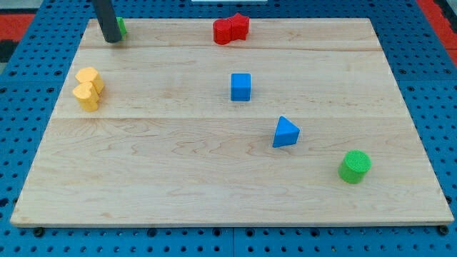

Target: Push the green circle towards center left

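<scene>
On our wooden table [214, 193], our tip [112, 41], a bare rod with no claw, touches a green block [122, 27] top left, far from the green circle [354, 166].

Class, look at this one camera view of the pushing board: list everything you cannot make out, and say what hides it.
1. Green block at the view's top left: mostly hidden behind the dark rod, shape unreadable.
2. My tip: whether it touches that green block cannot be told.
3. The rod's upper part and the arm: cut off by the view's top edge.
4. Red block: its exact shape is unclear.
</scene>
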`<act>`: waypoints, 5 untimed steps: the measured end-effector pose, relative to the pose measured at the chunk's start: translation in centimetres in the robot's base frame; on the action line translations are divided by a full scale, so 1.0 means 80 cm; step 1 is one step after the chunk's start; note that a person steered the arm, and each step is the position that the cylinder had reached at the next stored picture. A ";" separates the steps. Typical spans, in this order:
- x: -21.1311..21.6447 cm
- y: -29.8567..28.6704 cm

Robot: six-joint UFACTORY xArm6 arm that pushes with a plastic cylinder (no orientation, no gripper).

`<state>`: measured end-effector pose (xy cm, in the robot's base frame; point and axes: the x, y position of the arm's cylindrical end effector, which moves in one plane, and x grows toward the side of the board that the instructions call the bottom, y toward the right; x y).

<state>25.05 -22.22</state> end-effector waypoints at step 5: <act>0.375 0.247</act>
<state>55.02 -2.45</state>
